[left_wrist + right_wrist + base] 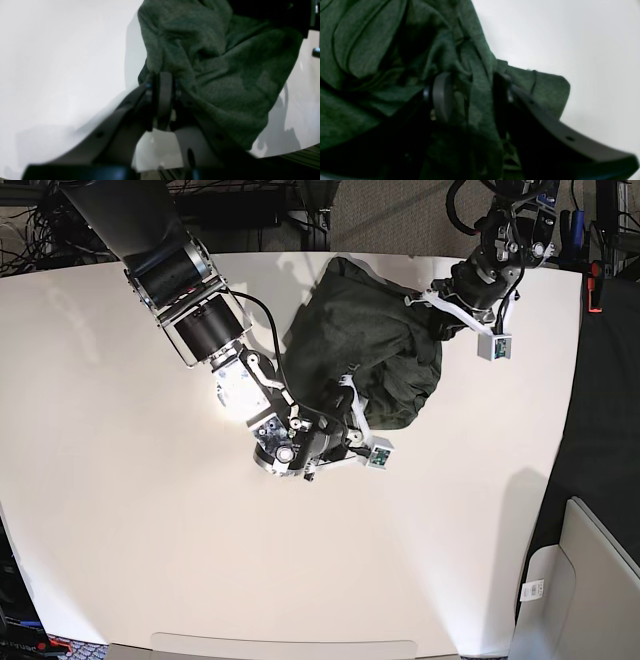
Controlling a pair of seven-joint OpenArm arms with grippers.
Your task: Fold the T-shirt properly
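The T-shirt [360,345] is a dark olive-green bunched heap on the white table [150,530], at the back middle. My left gripper [428,308] is at the heap's right upper edge. In the left wrist view its jaws [162,81] are pressed together on a pinch of the T-shirt [220,75]. My right gripper [340,405] is at the heap's front edge. In the right wrist view it [471,96] stands open, its fingers [442,95] apart, with a fold of the T-shirt [365,37] running between them.
The table's right edge [580,380] lies close beyond my left arm. Cables and dark gear [250,210] sit behind the back edge. A grey object [590,580] stands off the table at the lower right. Bare white tabletop spreads left and front of the heap.
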